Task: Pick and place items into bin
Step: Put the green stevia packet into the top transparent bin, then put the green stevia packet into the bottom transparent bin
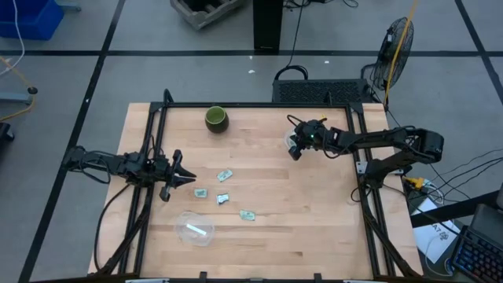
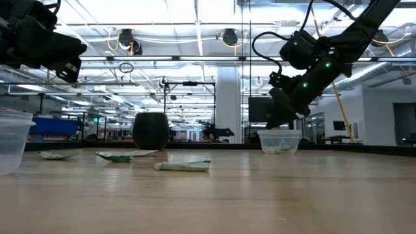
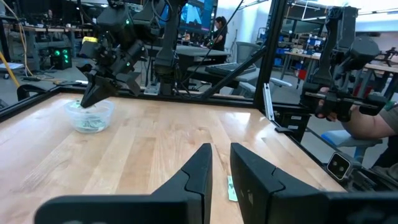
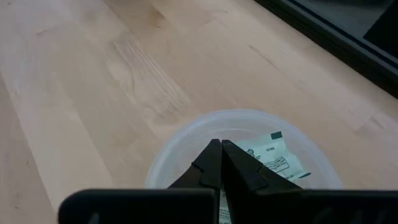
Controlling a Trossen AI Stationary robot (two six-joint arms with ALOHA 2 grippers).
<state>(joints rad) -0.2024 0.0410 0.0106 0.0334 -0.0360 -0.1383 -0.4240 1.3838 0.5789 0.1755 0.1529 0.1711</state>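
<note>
The right gripper (image 4: 221, 144) hangs just over a clear plastic cup (image 4: 186, 140) near the far right of the wooden table (image 1: 314, 228), its fingers pressed together with nothing between them; a pale green-and-white wrapped packet (image 4: 278, 160) lies inside the cup, partly hidden behind the fingers. From above, the cup is mostly covered by the gripper. The left gripper (image 3: 221, 163) waits above the table's left side, its fingers a narrow gap apart and empty. Four more packets (image 1: 225, 175) lie scattered mid-table, just ahead of it, too small to read. A second clear cup (image 1: 194, 229) sits nearer the front with something pale inside that I can't make out. A dark green cup (image 1: 216, 119) stands at the far edge. Beyond the table, a person's arm (image 3: 373, 124) shows at the frame's edge.
</note>
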